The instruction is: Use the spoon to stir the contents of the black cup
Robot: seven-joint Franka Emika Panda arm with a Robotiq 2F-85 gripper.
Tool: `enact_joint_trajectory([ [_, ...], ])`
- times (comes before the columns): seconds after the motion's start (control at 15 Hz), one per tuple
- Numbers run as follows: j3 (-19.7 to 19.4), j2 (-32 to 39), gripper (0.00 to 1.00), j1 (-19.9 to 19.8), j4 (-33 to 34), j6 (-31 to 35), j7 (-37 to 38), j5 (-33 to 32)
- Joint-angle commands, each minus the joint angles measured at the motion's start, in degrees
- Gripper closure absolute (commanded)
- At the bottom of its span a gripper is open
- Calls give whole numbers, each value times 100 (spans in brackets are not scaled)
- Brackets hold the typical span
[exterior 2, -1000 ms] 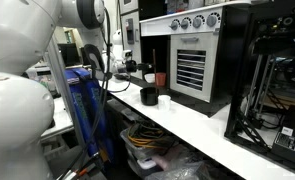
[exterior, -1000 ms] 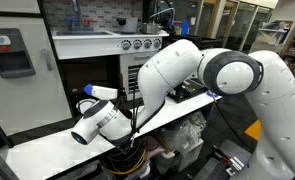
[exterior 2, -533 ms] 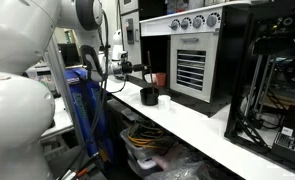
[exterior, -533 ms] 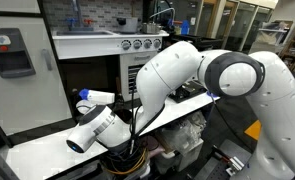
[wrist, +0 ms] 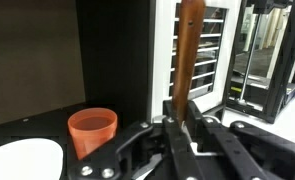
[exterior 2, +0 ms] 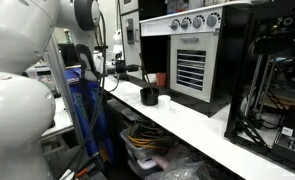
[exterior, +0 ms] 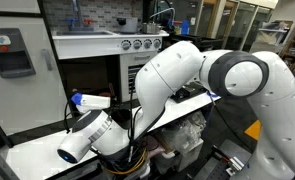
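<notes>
In the wrist view the gripper (wrist: 183,112) pinches the spoon (wrist: 191,45), whose handle rises toward 12 o'clock. A red cup (wrist: 92,131) sits at 8 o'clock. In an exterior view the black cup (exterior 2: 148,96) stands on the counter (exterior 2: 199,125).

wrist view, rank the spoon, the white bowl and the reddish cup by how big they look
1. spoon: the longest shape, but it is held in the gripper right by the camera, so its lead is unsure.
2. white bowl: wider than the reddish cup, even though the frame edge cuts it off.
3. reddish cup: smallest.
</notes>
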Motion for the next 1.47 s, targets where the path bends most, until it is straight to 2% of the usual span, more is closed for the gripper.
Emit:
enact_joint_trajectory([
  [0.0, 73, -157, 96, -36, -145, 307, 63, 169],
  [0.6, 105, -502, 96, -83, -158, 409, 49, 338],
  [1.4, 133, -710, 96, -372, -210, 433, -49, 1479],
])
